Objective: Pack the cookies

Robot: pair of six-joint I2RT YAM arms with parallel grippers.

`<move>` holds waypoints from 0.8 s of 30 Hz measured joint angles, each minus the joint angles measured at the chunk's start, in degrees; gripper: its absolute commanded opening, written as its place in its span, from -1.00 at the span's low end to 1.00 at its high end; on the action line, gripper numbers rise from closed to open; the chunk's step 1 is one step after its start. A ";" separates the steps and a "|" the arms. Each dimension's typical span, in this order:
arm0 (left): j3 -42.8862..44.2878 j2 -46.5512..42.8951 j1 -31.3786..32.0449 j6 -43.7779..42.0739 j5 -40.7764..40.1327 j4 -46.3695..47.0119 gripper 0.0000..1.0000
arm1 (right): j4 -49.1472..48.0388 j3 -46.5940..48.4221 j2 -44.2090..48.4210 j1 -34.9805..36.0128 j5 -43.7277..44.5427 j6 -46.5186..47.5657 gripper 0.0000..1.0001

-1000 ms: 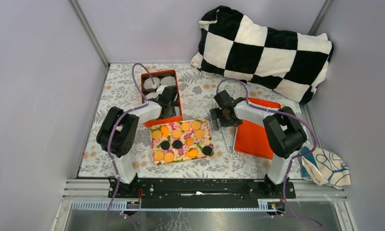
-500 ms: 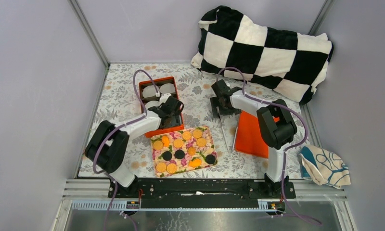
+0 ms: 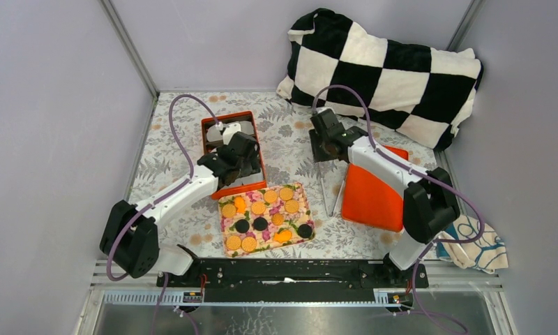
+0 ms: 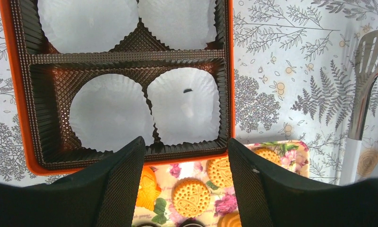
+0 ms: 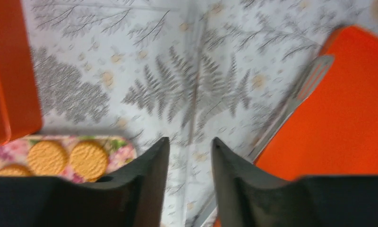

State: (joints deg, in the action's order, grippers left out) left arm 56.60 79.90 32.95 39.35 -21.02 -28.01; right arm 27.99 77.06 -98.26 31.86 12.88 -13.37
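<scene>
The cookies, orange-tan and black discs, lie on the floral tray in the middle of the table. The left wrist view shows tan cookies below my left gripper, which hangs open over the seam between the tray and the orange box. In the overhead view the left gripper is over the box's near end. Four white paper cups line the box's dark insert. My right gripper hovers over a white-handled spatula; its jaws stand apart with nothing between them.
A metal spatula lies on the cloth between the tray and the flat orange lid. A black-and-white checked pillow fills the back right. A patterned rag lies off the table's right edge.
The left arm has risen, its gripper staying over the box's near end. The right gripper has drawn back toward the pillow and its jaws have narrowed. The tray sits slightly nearer.
</scene>
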 measured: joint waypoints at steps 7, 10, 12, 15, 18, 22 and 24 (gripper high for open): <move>0.00 0.22 0.31 0.15 -0.31 -0.37 -0.97 | 0.39 -8.37 2.64 7.28 -5.55 -2.21 -1.00; 0.02 0.92 0.52 -0.26 -0.46 -0.52 -1.00 | 0.46 -12.94 2.62 9.99 -8.31 -3.69 -1.00; 0.02 1.40 0.57 -0.22 -0.50 -0.59 -1.00 | 0.39 -14.95 2.51 11.61 -10.08 -4.70 -1.00; 0.02 1.97 0.70 -0.22 -0.63 -0.70 -1.00 | 0.04 -16.63 1.92 13.73 -12.35 -6.10 -1.00; 0.02 2.08 0.76 -0.24 -0.70 -0.81 -1.00 | -0.09 -16.79 1.27 14.93 -13.62 -7.08 -1.00; 0.02 2.16 0.76 -0.22 -1.03 -0.81 -1.00 | -0.20 -16.76 1.11 15.67 -14.19 -7.87 -1.00; 0.02 2.25 0.76 -0.22 -1.05 -0.81 -1.00 | 0.04 -16.35 0.17 15.80 -14.19 -8.15 -1.00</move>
State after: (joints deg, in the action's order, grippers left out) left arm 56.62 82.15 33.71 39.13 -22.06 -28.82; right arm 28.03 60.71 -98.08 47.66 -1.30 -21.52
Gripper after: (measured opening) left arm 0.003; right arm 0.011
